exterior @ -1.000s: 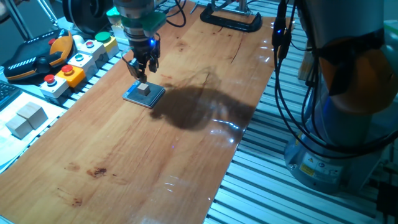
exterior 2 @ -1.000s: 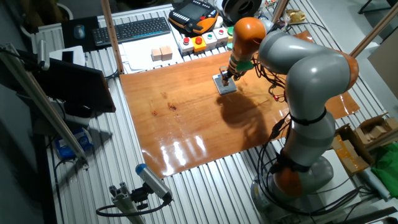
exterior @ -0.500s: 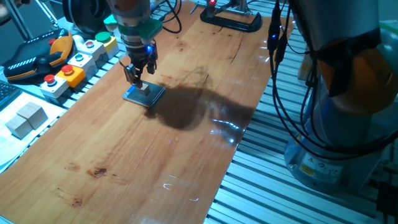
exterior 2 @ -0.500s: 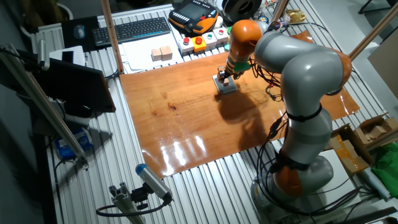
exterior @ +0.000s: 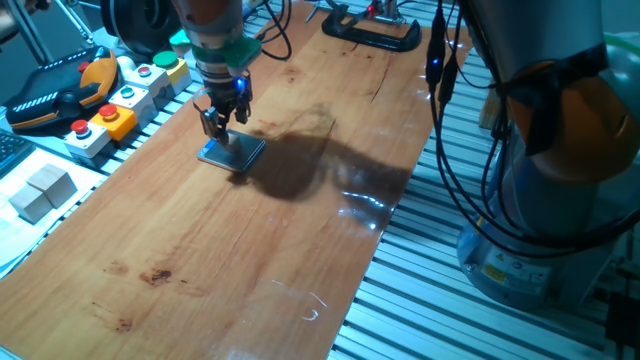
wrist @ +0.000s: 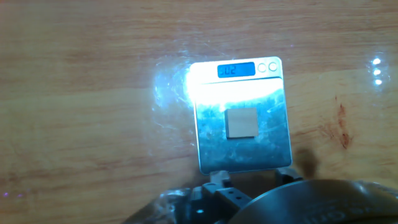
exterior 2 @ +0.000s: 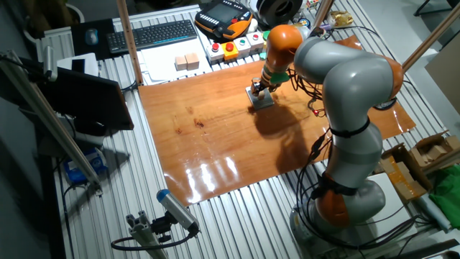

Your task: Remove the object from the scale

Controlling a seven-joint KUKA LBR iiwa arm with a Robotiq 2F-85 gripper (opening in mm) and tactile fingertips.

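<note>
We see the small grey-beige cube point(wrist: 240, 122) lying flat near the middle of the thin square scale point(wrist: 273, 147), whose shiny plate carries a lit blue display strip point(wrist: 236, 70) and two round buttons along its far edge. The scale rests on the glossy orange-brown wooden worktop point(exterior: 300, 260), toward the side where the grey button boxes with red, green and yellow caps point(exterior: 120, 100) stand.

From one fixed view, the dark two-finger hand point(exterior: 222, 122) hangs directly over the scale point(exterior: 230, 152), with a blue light glowing on its body; the cube itself is hidden behind the fingers there. From the other fixed view, the hand point(exterior 2: 258, 89) sits low over the scale point(exterior 2: 261, 100), but the detail is too small to read.

Whether the fingers are spread or closed we cannot tell; in the hand view only part of the mechanism shows at the lower edge, and the cube seems free of any contact.

Two pale grey blocks point(exterior: 40, 190) lie off the worktop's edge, well apart from the scale.
</note>
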